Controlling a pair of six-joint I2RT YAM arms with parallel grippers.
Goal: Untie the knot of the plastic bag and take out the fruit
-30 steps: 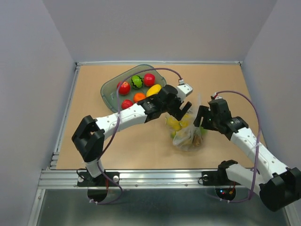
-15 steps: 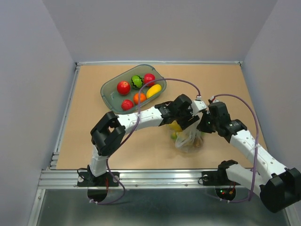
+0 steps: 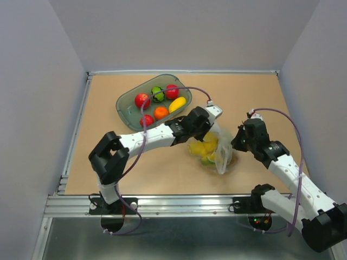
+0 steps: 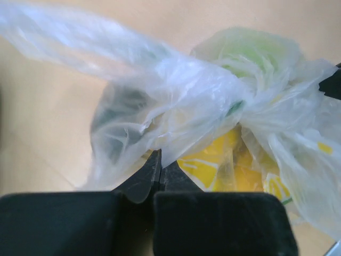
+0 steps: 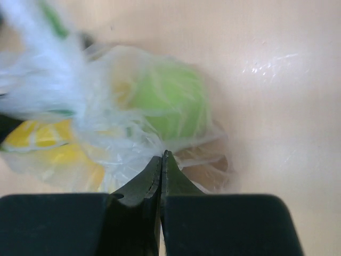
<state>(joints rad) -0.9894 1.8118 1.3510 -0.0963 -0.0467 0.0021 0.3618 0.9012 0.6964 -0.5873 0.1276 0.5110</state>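
The plastic bag (image 3: 218,151) lies right of the table's middle, its knot (image 4: 234,101) still twisted tight. Through the film show the fruit: yellow pieces (image 3: 200,147), a printed yellow lemon (image 4: 213,166), a green apple (image 5: 170,101) and something brown (image 5: 210,169). My left gripper (image 3: 210,129) is at the bag's far left side, its jaws (image 4: 160,156) shut on a fold of the film. From the right, my right gripper (image 3: 236,143) has its jaws (image 5: 162,156) shut on the film beside the green apple. The bag is stretched between the two.
A grey-green tray (image 3: 124,101) stands at the back left, holding red apples (image 3: 142,100), an orange (image 3: 161,112), a long yellow mango (image 3: 177,104) and a dark green piece (image 3: 157,93). The table's raised rim (image 3: 81,124) runs down the left side.
Both grippers have shut on the bag's film. The left gripper first moved in over the bag, then drew back towards the far left; the bag has spread out between them.
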